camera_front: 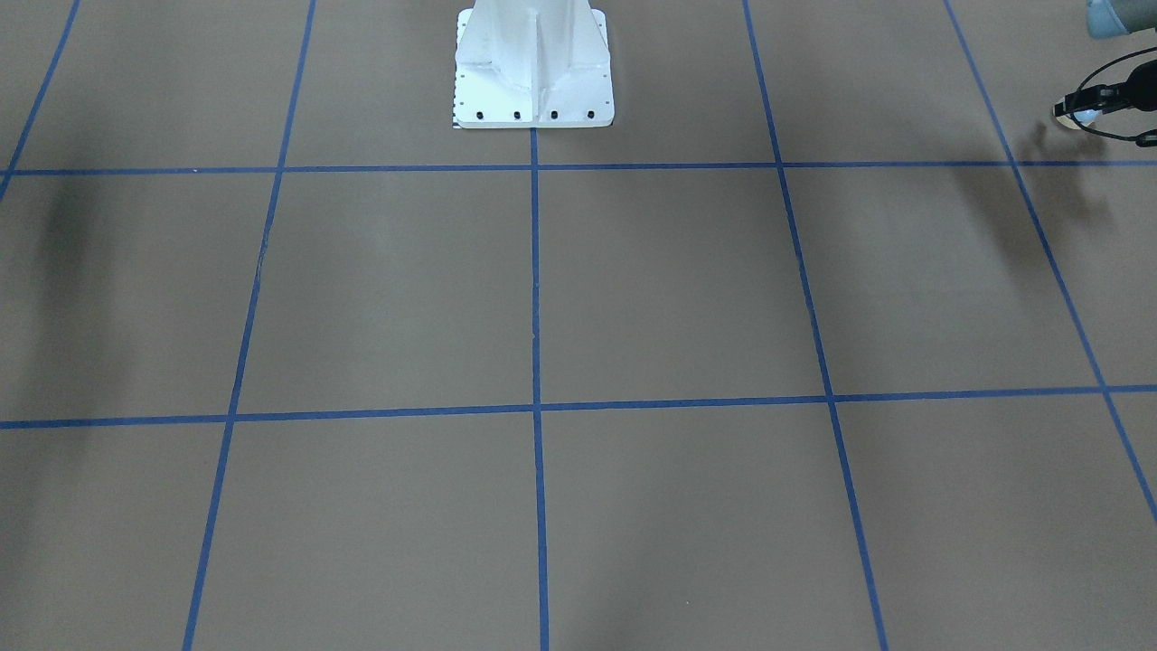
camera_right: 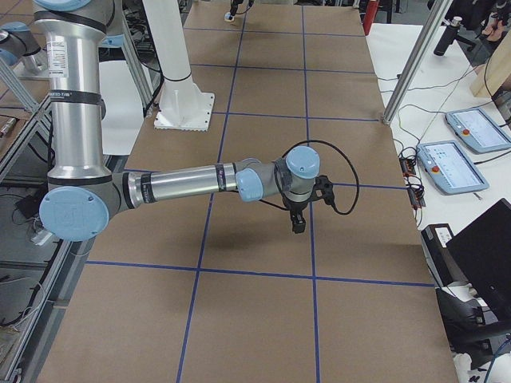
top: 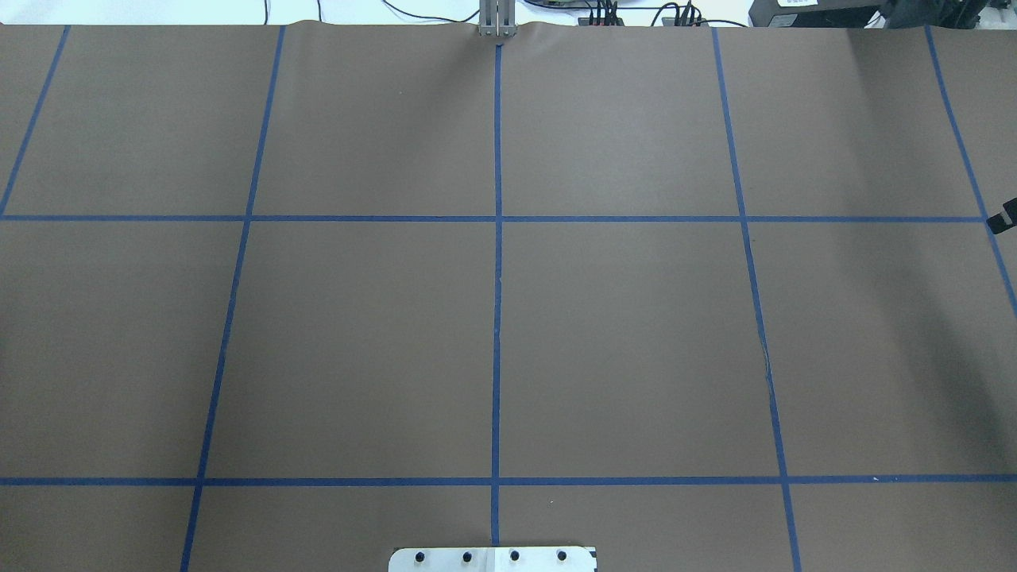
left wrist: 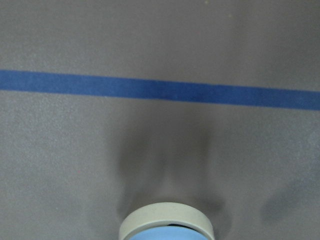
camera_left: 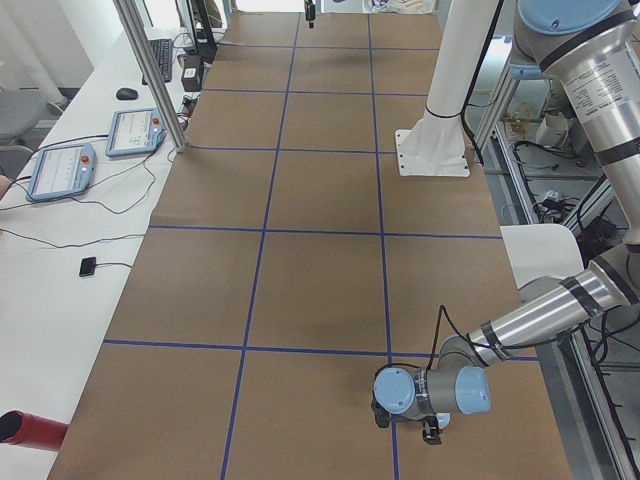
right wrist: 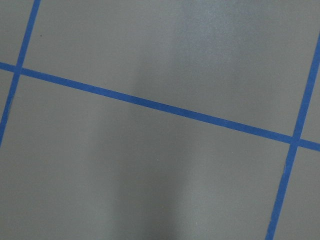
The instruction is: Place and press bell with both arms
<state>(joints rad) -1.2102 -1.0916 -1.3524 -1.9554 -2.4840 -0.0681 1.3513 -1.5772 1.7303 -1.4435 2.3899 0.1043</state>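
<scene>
The bell (camera_front: 1087,115) is small and light blue with a cream ring. It sits between the black fingers of my left gripper (camera_front: 1092,104) at the table's left end, resting on the brown surface. In the left wrist view the bell's cream ring (left wrist: 167,220) shows at the bottom edge, with its shadow on the table ahead. The exterior left view shows that gripper (camera_left: 405,418) low over the near end. My right gripper (camera_right: 297,222) points down above the table's right end. Only a black tip of it (top: 1003,216) shows overhead, but it is open.
The white bolted pedestal (camera_front: 533,72) stands at the robot's side of the table. Blue tape lines (top: 497,238) divide the brown surface into squares. A side table with tablets (camera_left: 60,170) and cables runs along the far edge. A red cylinder (camera_left: 30,428) lies there.
</scene>
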